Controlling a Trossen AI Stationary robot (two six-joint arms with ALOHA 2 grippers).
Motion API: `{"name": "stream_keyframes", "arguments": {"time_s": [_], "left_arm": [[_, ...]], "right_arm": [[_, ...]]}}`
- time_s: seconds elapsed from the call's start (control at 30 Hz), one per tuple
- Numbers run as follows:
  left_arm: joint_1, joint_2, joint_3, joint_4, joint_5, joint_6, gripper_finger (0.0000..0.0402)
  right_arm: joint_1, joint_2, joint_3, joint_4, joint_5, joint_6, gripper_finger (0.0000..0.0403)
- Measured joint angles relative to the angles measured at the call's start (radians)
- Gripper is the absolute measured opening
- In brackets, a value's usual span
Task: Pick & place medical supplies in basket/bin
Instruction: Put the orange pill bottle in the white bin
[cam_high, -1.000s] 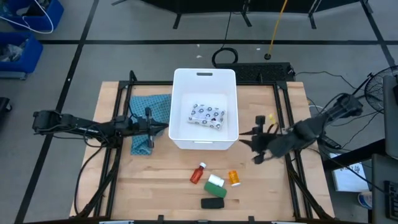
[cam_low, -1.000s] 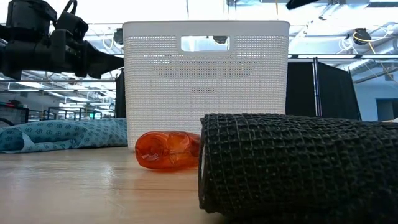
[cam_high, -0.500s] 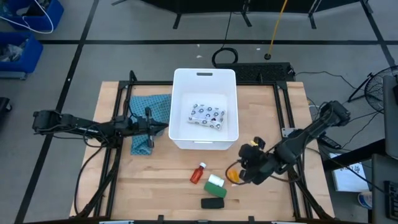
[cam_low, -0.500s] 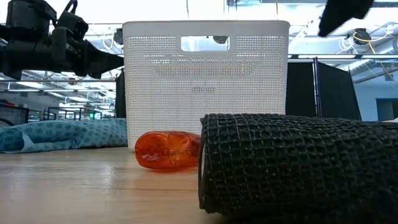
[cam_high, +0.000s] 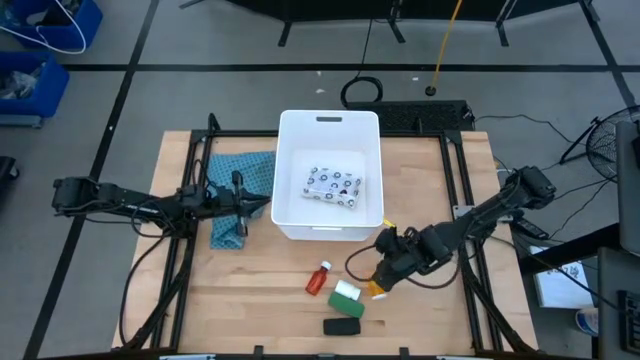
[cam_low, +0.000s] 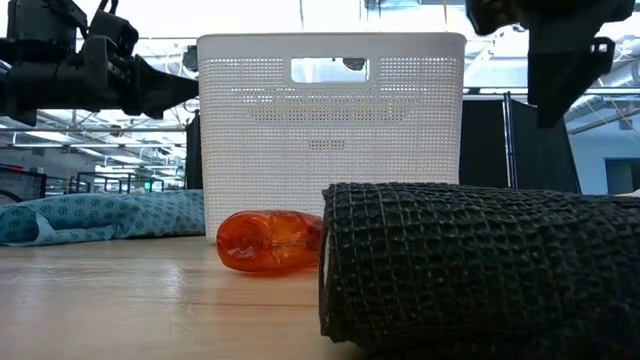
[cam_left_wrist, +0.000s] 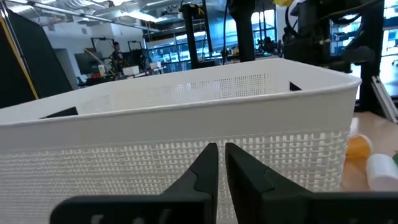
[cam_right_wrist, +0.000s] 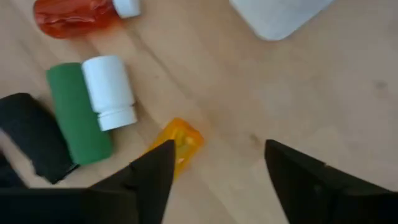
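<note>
The white basket (cam_high: 283, 150) stands mid-table with the dotted white packet (cam_high: 335, 184) lying flat inside. Near the front edge lie the red white-capped bottle (cam_high: 318, 279), the white bottle (cam_high: 347, 291) against the green block (cam_high: 348, 306), the black bar (cam_high: 342, 326) and the small orange bottle (cam_high: 379, 291). My right gripper (cam_right_wrist: 217, 163) hovers open just over the orange bottle (cam_right_wrist: 181, 145) and touches nothing. My left gripper (cam_left_wrist: 222, 160) is shut and waits in the air beside the basket's left wall (cam_left_wrist: 186, 155).
A teal patterned cloth (cam_high: 236, 188) lies left of the basket, under the left arm. The items sit close together: red bottle (cam_right_wrist: 74, 14), white bottle (cam_right_wrist: 111, 90), green block (cam_right_wrist: 78, 121), black bar (cam_right_wrist: 34, 144). Bare wood lies right of the orange bottle.
My right gripper has swung from beside the basket's right wall toward the near edge and leftward, coming down over the orange bottle. It is now in the upper right of the low view. The left arm and all items have stayed put.
</note>
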Motion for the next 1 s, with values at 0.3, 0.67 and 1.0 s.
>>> {"name": "stream_keyframes", "arguments": {"time_s": [0.3,0.67,1.0], "left_arm": [[0.000,0.000,0.000,-0.007,-0.018,0.006,0.0017],[0.000,0.000,0.000,-0.008,-0.018,0.018,0.0025],[0.000,0.000,0.000,-0.014,-0.017,0.016,0.0037]], "right_arm": [[0.011,0.000,-0.040,0.036,-0.077,0.129,0.0321],[0.025,0.016,-0.050,0.152,-0.056,0.229,0.0342],[0.072,0.121,-0.050,0.239,-0.090,0.287,0.0341]]}}
